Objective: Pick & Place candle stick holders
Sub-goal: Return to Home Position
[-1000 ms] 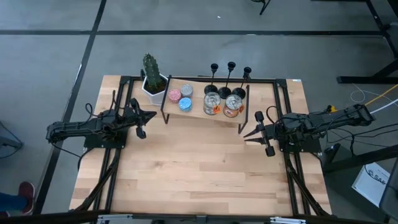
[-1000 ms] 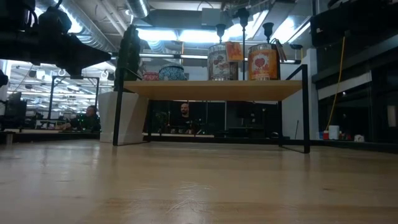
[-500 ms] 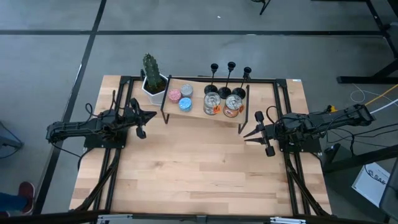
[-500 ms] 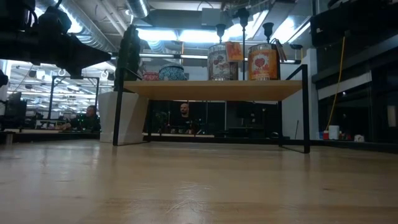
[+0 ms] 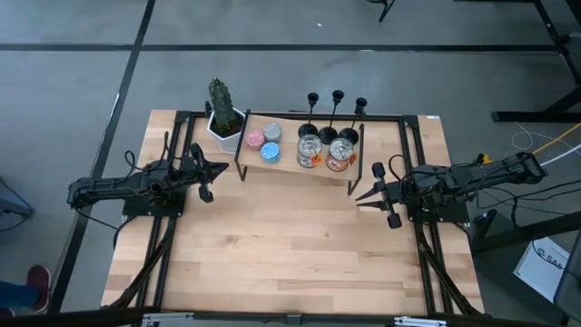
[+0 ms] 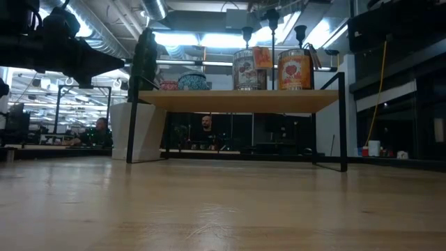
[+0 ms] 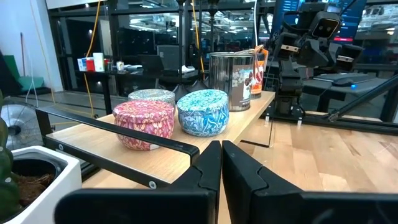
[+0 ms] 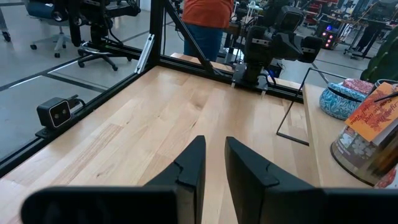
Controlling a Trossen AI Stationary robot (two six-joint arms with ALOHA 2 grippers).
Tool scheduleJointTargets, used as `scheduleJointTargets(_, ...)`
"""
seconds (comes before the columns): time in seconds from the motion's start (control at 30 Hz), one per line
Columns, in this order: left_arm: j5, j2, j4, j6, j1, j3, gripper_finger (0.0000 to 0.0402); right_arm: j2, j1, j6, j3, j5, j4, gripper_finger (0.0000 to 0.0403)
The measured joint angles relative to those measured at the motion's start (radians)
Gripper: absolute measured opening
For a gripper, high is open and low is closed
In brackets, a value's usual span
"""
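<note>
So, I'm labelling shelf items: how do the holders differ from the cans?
The holders are slim, black and taller; the cans are wide, silver and labelled. The holders stand behind the cans. Both stand upright on the shelf's right half.

Right gripper (image 8: 213, 149): two dark fingers high over the wooden table (image 8: 143, 130), narrowly apart, nothing between them.
Left arm (image 8: 273, 40): at the table's far edge, facing this way.
Shelf (image 8: 317, 149): black wire frame; carries a blue patterned tin (image 8: 342, 99) and an orange-labelled can (image 8: 367, 140).
Small black camera (image 8: 53, 112): just off the table's edge.
Person (image 8: 208, 15): orange top, beyond the table.
</note>
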Motion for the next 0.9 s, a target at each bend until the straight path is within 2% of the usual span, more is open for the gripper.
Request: scheduleJointTargets(0.9,0.0,0.0,0.0,0.0,0.0,0.0,0.0008,0.0,0.0,0.0,0.0,0.0,0.0,0.0065)
